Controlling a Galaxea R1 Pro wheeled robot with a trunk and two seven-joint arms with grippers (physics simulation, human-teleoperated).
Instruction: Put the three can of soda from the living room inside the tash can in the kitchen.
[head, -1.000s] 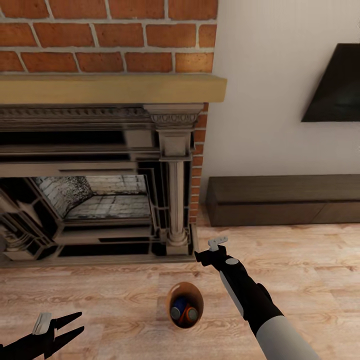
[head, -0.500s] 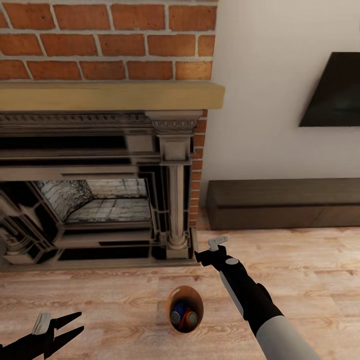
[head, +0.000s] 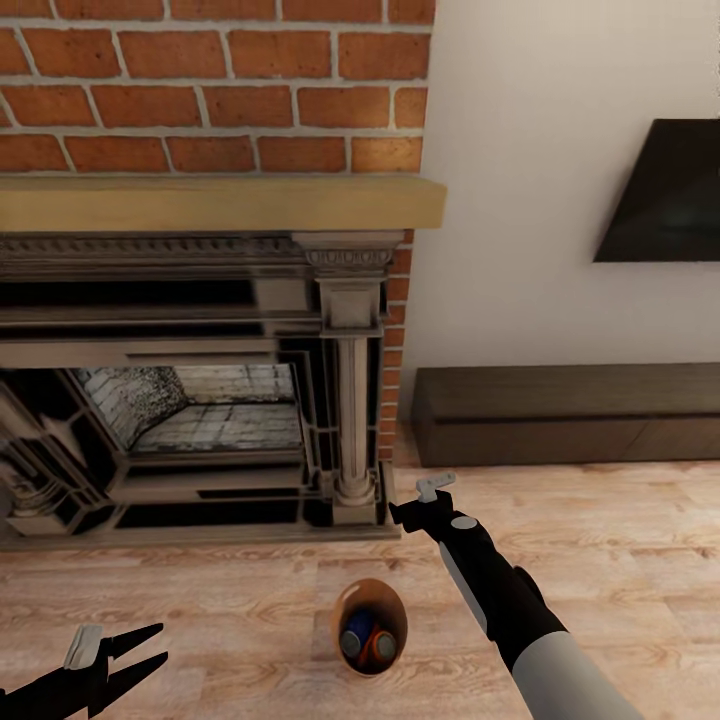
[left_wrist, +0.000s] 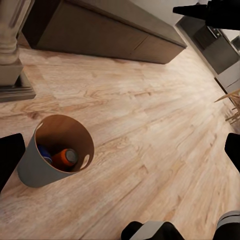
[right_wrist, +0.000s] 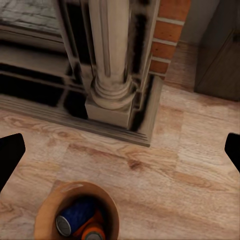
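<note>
Before fireplace (head: 200, 400): tash can (head: 372, 612) holding cans (head: 367, 640).

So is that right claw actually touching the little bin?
Apart. The head view shows the right gripper beyond the bin, with bare wood floor between them.

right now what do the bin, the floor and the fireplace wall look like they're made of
The bin looks like plastic or coated metal: a matte pale grey outside and a glossy brown inside that catches light. The floor looks like light wood planks, with visible grain and seams. The fireplace wall looks like red brick, in rectangular courses with pale mortar lines. These are renders, so all are guesses.
</note>
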